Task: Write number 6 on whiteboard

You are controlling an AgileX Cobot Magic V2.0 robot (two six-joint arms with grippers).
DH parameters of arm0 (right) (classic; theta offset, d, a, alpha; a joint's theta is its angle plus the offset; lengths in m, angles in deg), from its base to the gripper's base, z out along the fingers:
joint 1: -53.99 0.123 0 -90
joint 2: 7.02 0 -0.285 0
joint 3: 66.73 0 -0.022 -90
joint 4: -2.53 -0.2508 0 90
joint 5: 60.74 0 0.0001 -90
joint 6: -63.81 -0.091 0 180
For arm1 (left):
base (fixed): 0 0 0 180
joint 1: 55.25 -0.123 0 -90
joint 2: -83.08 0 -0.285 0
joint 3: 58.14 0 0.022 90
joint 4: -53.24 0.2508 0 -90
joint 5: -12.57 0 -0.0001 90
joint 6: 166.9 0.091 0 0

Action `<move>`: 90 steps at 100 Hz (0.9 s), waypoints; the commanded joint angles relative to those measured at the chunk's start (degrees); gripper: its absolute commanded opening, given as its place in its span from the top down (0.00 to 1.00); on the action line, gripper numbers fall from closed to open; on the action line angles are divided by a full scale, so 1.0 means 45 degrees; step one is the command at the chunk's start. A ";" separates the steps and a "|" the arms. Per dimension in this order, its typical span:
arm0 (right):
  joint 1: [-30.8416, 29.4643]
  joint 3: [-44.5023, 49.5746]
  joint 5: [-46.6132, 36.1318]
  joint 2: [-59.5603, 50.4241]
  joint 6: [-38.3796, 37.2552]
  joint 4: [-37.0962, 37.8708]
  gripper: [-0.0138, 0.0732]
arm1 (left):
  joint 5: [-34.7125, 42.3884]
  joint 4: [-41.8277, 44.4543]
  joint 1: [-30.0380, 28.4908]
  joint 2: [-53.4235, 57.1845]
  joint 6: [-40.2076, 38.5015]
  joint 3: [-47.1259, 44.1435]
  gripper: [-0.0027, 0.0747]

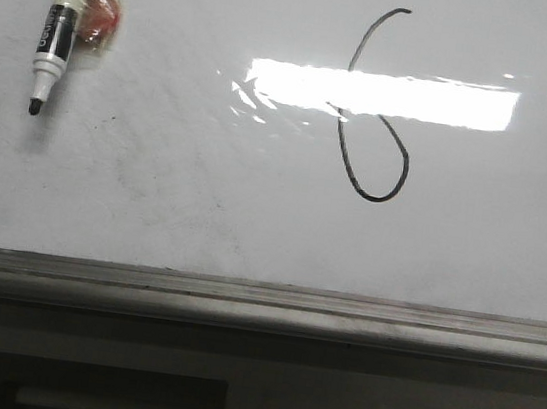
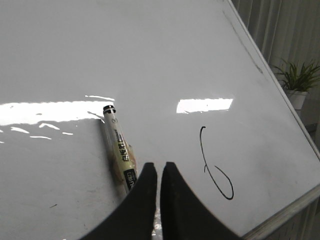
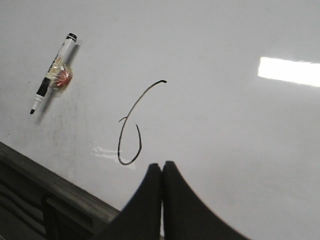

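Seemingly the writing is done: in the front view the number 6 [image 1: 377,107] stands complete on the whiteboard [image 1: 154,189], right of centre, its stem crossing a band of light glare [image 1: 384,95] and its loop closing below. The marker [image 1: 64,21] lies well apart to the upper left, uncapped, tip toward the grey ledge [image 1: 260,304], long axis nearly upright with a slight lean. No gripper shows in this view.

From the left wrist, the left gripper [image 2: 159,172] has its black fingers slightly apart and holds nothing. The marker [image 2: 119,150] lies just beyond and to one side of the fingertips, its lower end hidden behind them; the 6 [image 2: 216,167] sits farther off on the other side.

From the right wrist, the right gripper [image 3: 162,172] is closed and likewise empty. The 6 [image 3: 131,127] lies just ahead of its fingertips, the marker [image 3: 52,75] well away, so the left arm looks nearer the pen.
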 commanded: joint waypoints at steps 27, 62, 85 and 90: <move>-0.0055 -0.0184 -0.1073 -0.0108 0.0137 -0.0529 0.92 | 0.0099 -0.1064 -0.0032 0.0129 0.0048 0.0304 0.99; -0.0055 -0.0184 -0.1073 -0.0108 0.0137 -0.0529 0.92 | 0.0099 -0.1118 -0.0032 0.0129 0.0048 0.0304 0.99; -0.0055 -0.0184 -0.1073 -0.0108 0.0137 -0.0529 0.92 | 0.0099 -0.1118 -0.0032 0.0129 0.0048 0.0304 0.99; -0.0055 -0.0184 -0.1073 -0.0108 0.0137 -0.0529 0.92 | 0.0099 -0.1118 -0.0032 0.0129 0.0048 0.0304 0.99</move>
